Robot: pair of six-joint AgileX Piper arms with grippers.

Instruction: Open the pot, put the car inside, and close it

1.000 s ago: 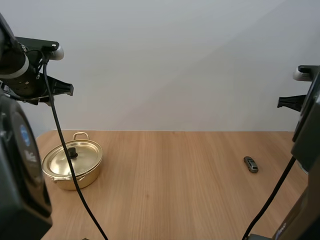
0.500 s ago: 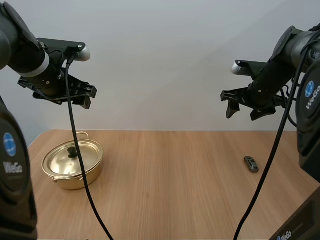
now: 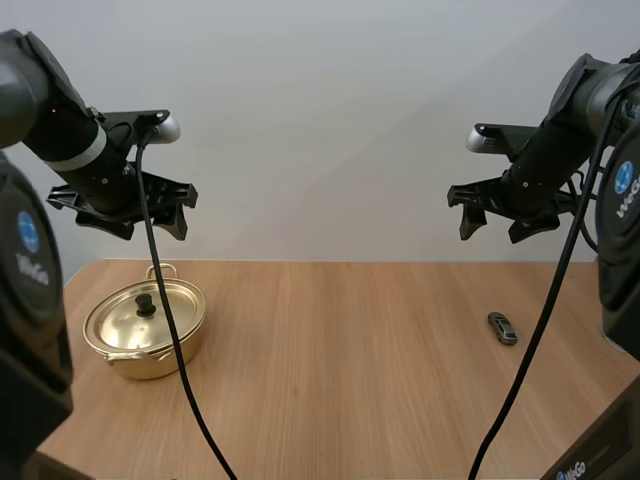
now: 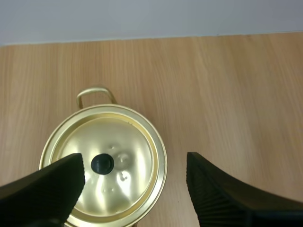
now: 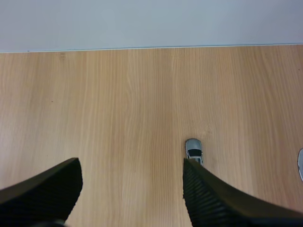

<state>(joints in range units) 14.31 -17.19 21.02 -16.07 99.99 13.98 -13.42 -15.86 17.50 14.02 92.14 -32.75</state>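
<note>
Swinging both arms out over the table (image 3: pixel 330 390) in this last second, we now hang the left claw (image 3: pixel 150 222) wide above the lidded pot (image 3: pixel 145 330) and the right claw (image 3: pixel 493 226) wide above the car (image 3: pixel 502 328), nothing gripped yet.

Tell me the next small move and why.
Probably lower the open left gripper onto the black knob of the lid: the lid sits on the pot, the gripper hangs above it, and the car lies on the table.
</note>
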